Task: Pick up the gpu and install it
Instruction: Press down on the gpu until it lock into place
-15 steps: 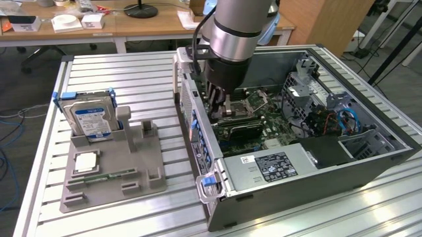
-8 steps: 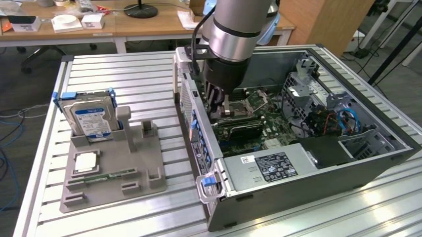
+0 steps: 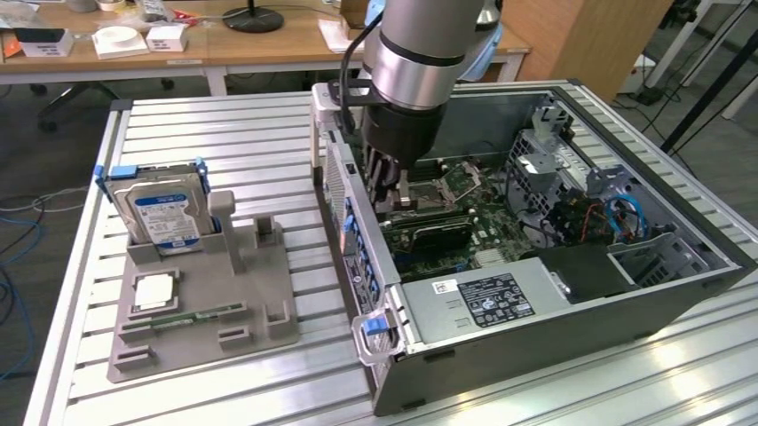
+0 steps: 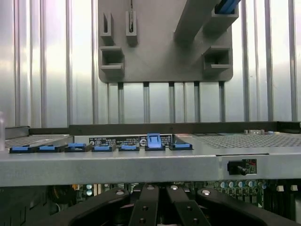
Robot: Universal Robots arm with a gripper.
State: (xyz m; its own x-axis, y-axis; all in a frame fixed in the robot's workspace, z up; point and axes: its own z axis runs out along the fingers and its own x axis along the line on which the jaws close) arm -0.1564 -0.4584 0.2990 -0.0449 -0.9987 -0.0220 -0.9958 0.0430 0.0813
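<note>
- The graphics card (image 3: 429,234) was inside the open computer case (image 3: 663,293). It showed as a dark flat rectangle on the green main board, close to the case wall on the exterior view's left.
- The claw (image 3: 400,202) reached down into the case from above, with its tips just over the card's upper edge. Its fingers were drawn together. Whether they pinched the card or only met above it could not be told.
- In the wrist view the dark fingers (image 4: 157,207) sat close together just inside the case wall, with a row of blue clips (image 4: 154,141) along the top of that wall.
- A grey power box (image 3: 485,302) with a black label filled the near corner of the case, beside the card.
- Outside the case, towards the exterior view's left, a grey holder tray (image 3: 255,293) lay on the slatted metal table (image 3: 237,133).
- A hard drive (image 3: 166,217) with a blue-and-white label stood upright in the part of the tray farthest from the case.
- A narrow green memory stick (image 3: 195,317) lay flat on the tray, nearer the case than the drive.
</note>
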